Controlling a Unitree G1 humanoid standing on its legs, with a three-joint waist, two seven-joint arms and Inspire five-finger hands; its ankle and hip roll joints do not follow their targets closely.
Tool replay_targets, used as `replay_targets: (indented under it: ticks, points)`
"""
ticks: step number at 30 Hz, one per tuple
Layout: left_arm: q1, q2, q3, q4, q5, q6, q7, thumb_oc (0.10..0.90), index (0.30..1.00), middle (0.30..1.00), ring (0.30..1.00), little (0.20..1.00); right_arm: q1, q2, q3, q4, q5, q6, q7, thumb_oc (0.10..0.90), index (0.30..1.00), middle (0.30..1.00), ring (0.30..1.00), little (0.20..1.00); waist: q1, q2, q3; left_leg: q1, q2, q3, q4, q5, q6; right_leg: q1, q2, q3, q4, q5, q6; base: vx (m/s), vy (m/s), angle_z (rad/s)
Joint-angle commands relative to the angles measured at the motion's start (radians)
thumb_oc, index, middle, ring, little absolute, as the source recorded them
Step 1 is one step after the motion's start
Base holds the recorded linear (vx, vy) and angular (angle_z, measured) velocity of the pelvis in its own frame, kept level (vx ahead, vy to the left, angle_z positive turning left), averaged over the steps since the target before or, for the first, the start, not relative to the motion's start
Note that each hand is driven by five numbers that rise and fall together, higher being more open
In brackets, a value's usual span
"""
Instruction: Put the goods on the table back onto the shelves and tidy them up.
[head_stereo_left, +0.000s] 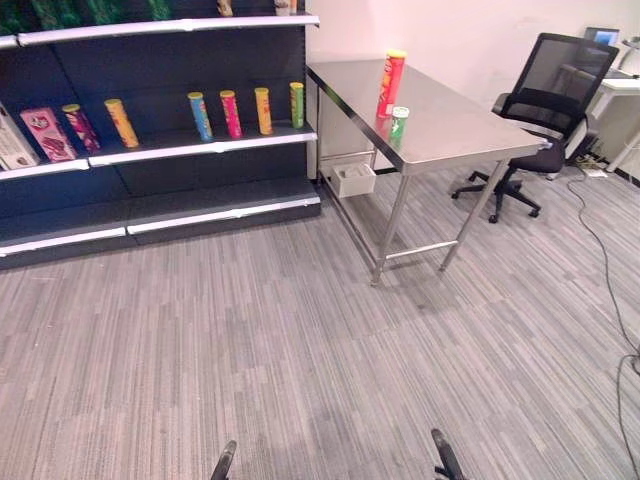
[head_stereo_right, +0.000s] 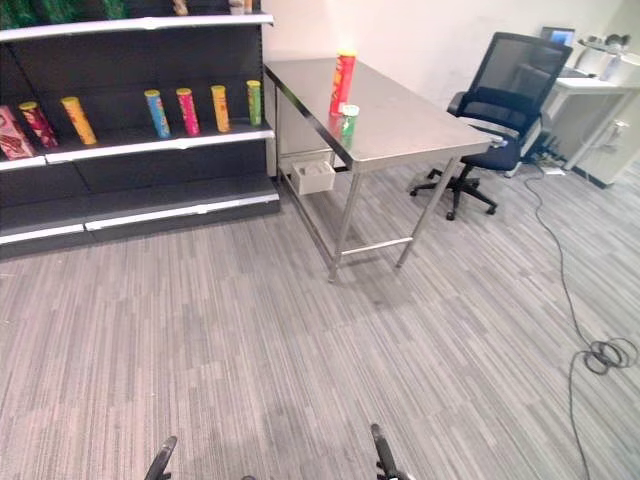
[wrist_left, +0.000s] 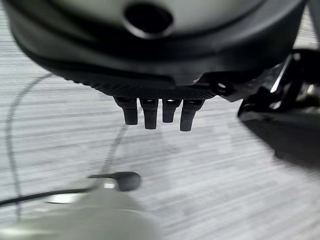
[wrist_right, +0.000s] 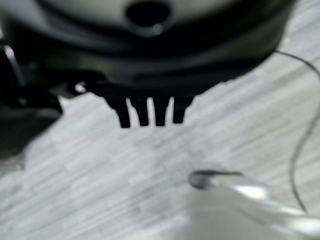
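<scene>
Left eye view: the robot stands well back on the striped grey carpet (head_stereo_left: 300, 340), facing a dark shelf unit (head_stereo_left: 150, 190) at the left and a steel table (head_stereo_left: 450, 125) at the right, the table's far-left corner just beside the shelf's end panel. An office chair (head_stereo_left: 545, 110) sits at the table's far right side, clear of the approach. The goods to be returned stand on the table near its left edge: a tall red crisp tube (head_stereo_left: 390, 84) and, nearer the robot, a short green can (head_stereo_left: 398, 123), close together but whether touching cannot be told. The middle shelf (head_stereo_left: 200, 146) already carries a row of upright tubes, among them a blue tube (head_stereo_left: 200, 116), with an open gap between the orange tube (head_stereo_left: 121, 122) and the blue one, a likely slot. A small white box (head_stereo_left: 351, 178) lies under the table by its leg. The left hand (wrist_left: 155, 112) and right hand (wrist_right: 150, 110) hang low over the carpet, fingers straight and empty, their tips also showing at the bottom of the left eye view. The step in hand is judged to be the approach: walking across the open carpet toward the table's left edge, keeping off the table leg and the shelf's protruding base, then taking the nearer can first so the taller tube is not knocked.
</scene>
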Motion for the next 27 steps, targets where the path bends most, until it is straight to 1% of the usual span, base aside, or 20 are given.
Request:
replay_targets:
  ticks: [1,6,16,18,19,20,21,23,24,25,26,27]
  points:
    - [-0.074,0.01,0.013,-0.028,-0.007,-0.05,0.007,0.8,0.9,0.9,0.9,0.9,-0.051,-0.061,0.008,-0.037,0.031,-0.039,-0.022,0.8,0.9,0.9,0.9,0.9,-0.019,-0.009,0.043,0.063,0.041,-0.039,-0.024,-0.061,-0.079,0.06,-0.051,0.015,-0.122,0.044,0.106,0.0,0.0,0.0]
    - [-0.078,0.012,0.014,-0.025,0.004,-0.048,0.012,0.8,0.9,0.9,0.9,0.9,-0.05,-0.065,0.017,-0.041,0.016,-0.038,-0.021,0.8,0.9,0.9,0.9,0.9,-0.02,-0.009,0.042,0.066,0.043,-0.04,-0.024,-0.062,-0.08,0.06,-0.048,0.018,-0.122,0.041,0.104,0.0,-0.002,-0.01]
    - [-0.096,0.01,0.013,-0.01,0.007,-0.044,0.03,0.8,0.9,0.9,0.9,0.9,-0.066,-0.075,0.042,-0.032,-0.017,-0.029,-0.025,0.8,0.9,0.9,0.9,0.9,-0.009,-0.014,0.067,0.057,0.061,-0.038,-0.024,-0.043,-0.09,0.044,-0.032,0.017,-0.122,0.041,0.098,-0.01,-0.067,-0.01]
    - [-0.102,0.01,0.016,-0.011,-0.008,-0.045,0.031,0.8,0.9,0.9,0.9,0.9,-0.075,-0.079,0.051,-0.032,-0.022,-0.03,-0.024,0.8,0.9,0.9,0.9,0.9,-0.007,-0.021,0.084,0.028,0.068,-0.051,0.025,-0.051,-0.096,0.04,-0.028,0.013,-0.122,0.04,0.091,-0.01,-0.113,-0.01]
    - [-0.102,0.01,0.016,-0.011,-0.008,-0.045,0.031,0.8,0.9,0.9,0.9,0.9,-0.075,-0.079,0.051,-0.032,-0.022,-0.03,-0.024,0.8,0.9,0.9,0.9,0.9,-0.007,-0.021,0.084,0.027,0.068,-0.051,0.025,-0.051,-0.096,0.04,-0.028,0.013,-0.122,0.04,0.091,-0.04,-0.077,0.0]
    - [-0.106,0.011,0.013,-0.015,-0.014,-0.044,0.033,0.8,0.9,0.9,0.9,0.9,-0.079,-0.082,0.054,-0.04,-0.021,-0.031,-0.025,0.8,0.9,0.9,0.9,0.9,-0.007,-0.026,0.096,0.001,0.07,-0.058,0.065,-0.058,-0.099,0.035,-0.027,0.013,-0.122,0.042,0.086,-0.08,-0.127,0.01]
    - [-0.12,0.011,0.006,-0.019,-0.018,-0.044,0.037,0.8,0.9,0.9,0.9,0.9,-0.086,-0.089,0.055,-0.039,-0.014,-0.034,-0.029,0.8,0.9,0.9,0.9,0.9,-0.007,-0.034,0.122,-0.049,0.069,-0.067,0.147,-0.069,-0.11,0.031,-0.027,0.006,-0.122,0.04,0.077,-0.08,-0.127,0.07]
    - [-0.121,0.011,0.006,-0.019,-0.018,-0.044,0.037,0.8,0.9,0.9,0.9,0.9,-0.087,-0.089,0.055,-0.039,-0.014,-0.034,-0.029,0.8,0.9,0.9,0.9,0.9,-0.009,-0.034,0.121,-0.052,0.069,-0.068,0.151,-0.07,-0.11,0.03,-0.026,0.005,-0.122,0.04,0.077,-0.03,-0.089,0.09]
    - [-0.13,0.008,0.002,-0.021,-0.026,-0.044,0.038,0.8,0.9,0.9,0.9,0.9,-0.09,-0.094,0.056,-0.035,-0.014,-0.034,-0.033,0.8,0.9,0.9,0.9,0.9,-0.006,-0.04,0.142,-0.104,0.07,-0.076,0.251,-0.062,-0.126,0.039,-0.023,-0.006,-0.118,0.032,0.065,-0.02,-0.253,0.1]
    - [-0.141,0.002,0.0,-0.037,-0.059,-0.047,0.042,0.8,0.9,0.9,0.9,0.9,-0.073,-0.104,0.046,-0.057,-0.003,-0.039,-0.035,0.8,0.9,0.9,0.9,0.9,-0.001,-0.054,0.183,-0.233,0.09,-0.075,0.483,0.027,-0.133,0.056,-0.021,-0.027,-0.11,0.028,0.04,-0.02,-0.253,0.23]
    - [-0.141,0.002,0.0,-0.037,-0.059,-0.047,0.042,0.8,0.9,0.9,0.9,0.9,-0.073,-0.104,0.046,-0.057,-0.003,-0.039,-0.035,0.8,0.9,0.9,0.9,0.9,-0.002,-0.054,0.182,-0.234,0.09,-0.075,0.483,0.027,-0.133,0.055,-0.021,-0.027,-0.11,0.028,0.04,0.02,-0.209,0.74]
    - [-0.142,-0.005,0.006,-0.041,-0.093,-0.052,0.054,0.8,0.9,0.9,0.9,0.9,-0.076,-0.106,0.048,-0.05,0.0,-0.037,-0.042,0.8,0.9,0.9,0.9,0.9,0.006,-0.055,0.192,-0.267,0.081,-0.071,0.497,0.038,-0.123,0.067,-0.018,-0.031,-0.111,0.017,0.034,0.1,-0.056,0.78]
